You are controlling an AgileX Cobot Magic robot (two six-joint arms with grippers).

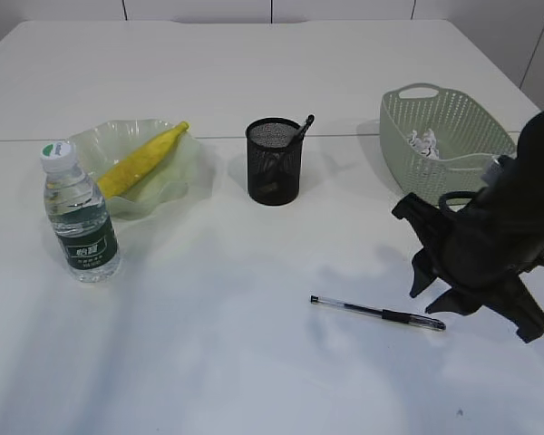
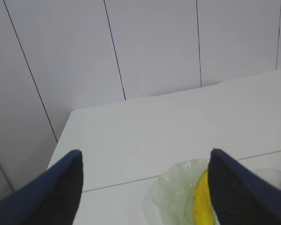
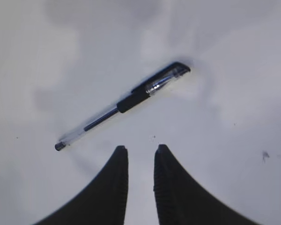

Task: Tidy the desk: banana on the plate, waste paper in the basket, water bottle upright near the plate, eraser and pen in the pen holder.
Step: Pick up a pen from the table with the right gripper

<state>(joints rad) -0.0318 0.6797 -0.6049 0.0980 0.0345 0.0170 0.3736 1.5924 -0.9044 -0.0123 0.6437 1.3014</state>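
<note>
1 pen (image 1: 378,314) on desk (image 1: 227,362); right gripper (image 3: 140,152) narrowly parted above.

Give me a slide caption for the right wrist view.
Right gripper, jaws nearly closed and empty, hovers above the pen lying on the desk.

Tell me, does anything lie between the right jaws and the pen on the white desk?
Nothing visible does. The right gripper hovers just beside the clear black-grip pen, with only bare white desk between them.
</note>
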